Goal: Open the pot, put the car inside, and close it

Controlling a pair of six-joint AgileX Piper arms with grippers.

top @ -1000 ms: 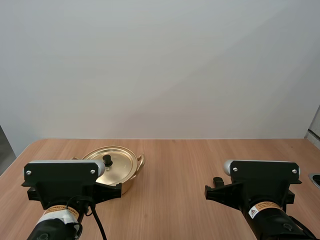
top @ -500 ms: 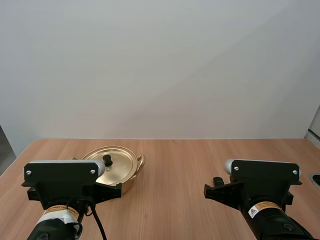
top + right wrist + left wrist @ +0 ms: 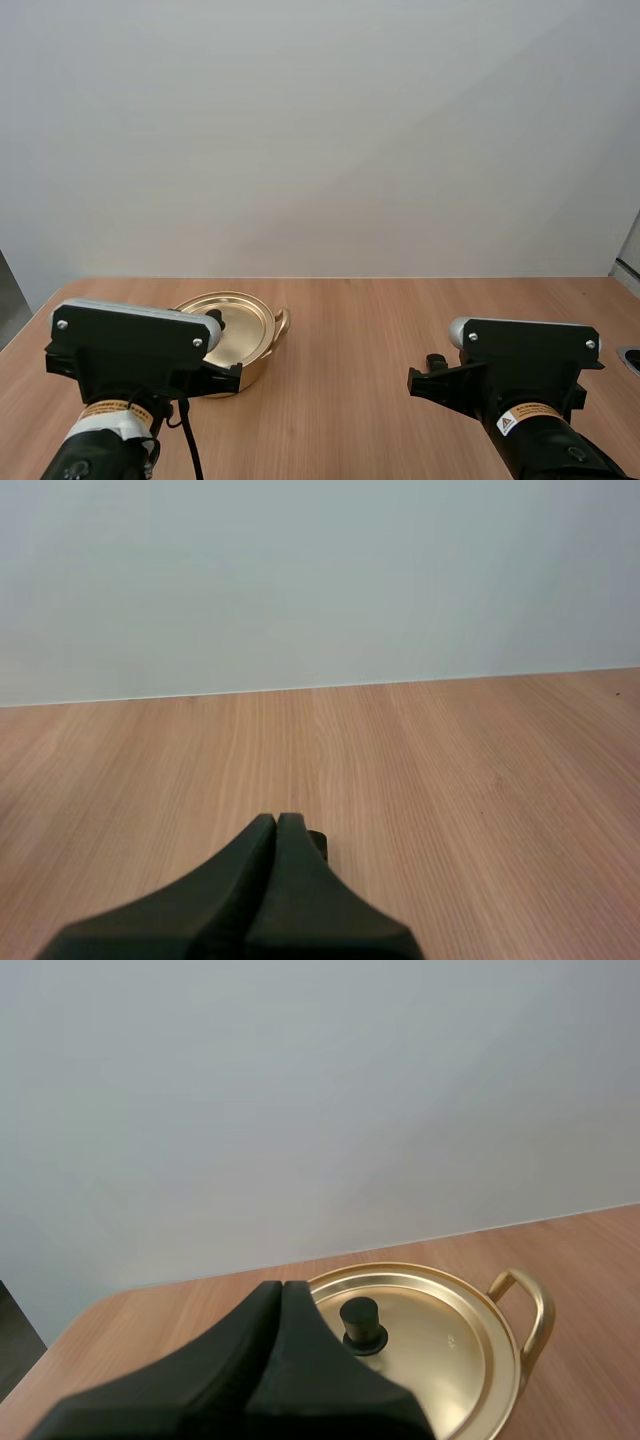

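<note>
Finding the round golden metal pot, lid on, upon the wooden worktop just beyond the left gripper, closed to one dark wedge near the black knob, and well apart from the right gripper, likewise closed.

Plain pale grey wall, evenly lit (soft, flat light), light wood-grain desk running up to it along a straight edge

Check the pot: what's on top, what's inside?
The lid, with a black knob at its middle, sits closed on the pot. It covers the inside, so the contents cannot be told.
</note>
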